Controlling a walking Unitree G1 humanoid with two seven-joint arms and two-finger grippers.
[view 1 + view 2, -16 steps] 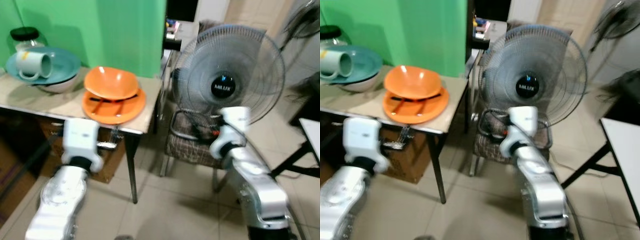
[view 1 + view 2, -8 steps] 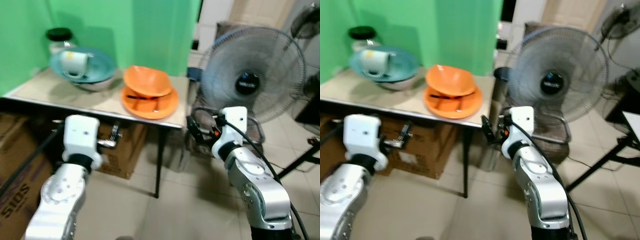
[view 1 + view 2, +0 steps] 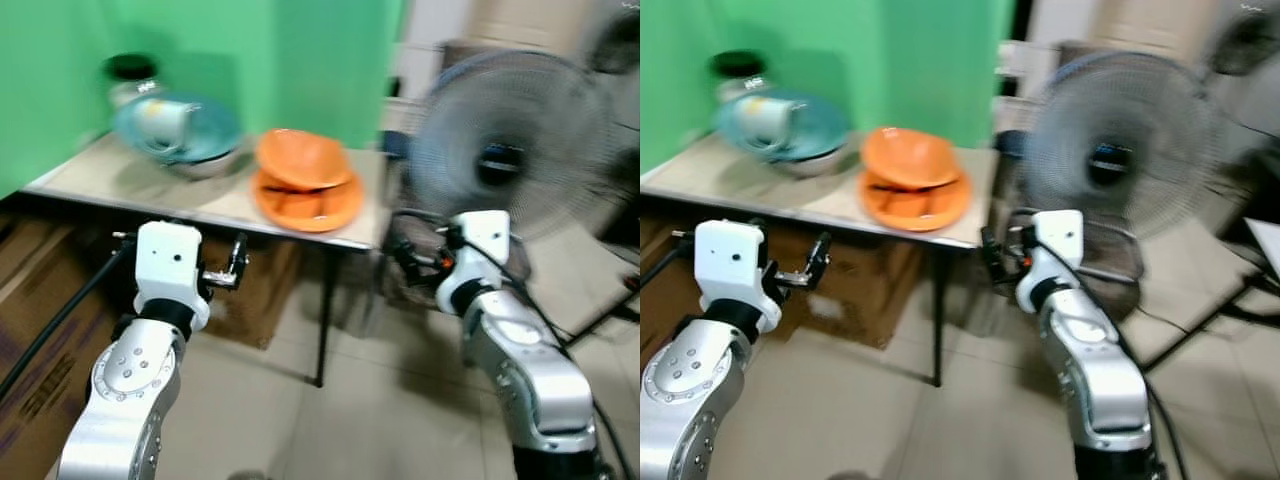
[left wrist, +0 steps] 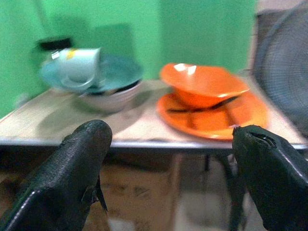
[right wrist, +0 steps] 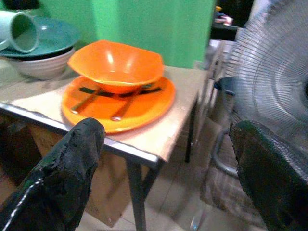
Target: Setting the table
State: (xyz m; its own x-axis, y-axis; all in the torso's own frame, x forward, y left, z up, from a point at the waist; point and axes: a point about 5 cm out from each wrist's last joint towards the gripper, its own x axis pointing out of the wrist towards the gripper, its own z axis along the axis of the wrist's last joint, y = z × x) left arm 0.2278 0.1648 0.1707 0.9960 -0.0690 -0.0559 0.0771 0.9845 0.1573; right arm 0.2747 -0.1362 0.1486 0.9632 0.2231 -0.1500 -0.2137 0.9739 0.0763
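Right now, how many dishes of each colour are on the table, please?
Orange: 2, the orange bowl on the orange plate.
Teal: 1, the teal plate.
White: 1, the white bowl under it.
Pale green: 1, the mug lying on its side on the teal plate.
Total: 5.

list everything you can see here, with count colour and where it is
table: one, pale top, against the green wall
orange bowl: one, orange, on the orange plate
orange plate: one, orange, at the table end nearest the fan
utensils: three, one black and two reddish-brown, on the plate, reaching under the bowl
mug: one, pale, lying on its side on the teal plate
teal plate: one, teal, on the white bowl
white bowl: one, white, near the wall
jar: one, black lid, behind the teal plate
fan: one, grey, beside the table
cardboard boxes: brown, under the table
left pincer: open, before the table
right pincer: open, facing the orange dishes
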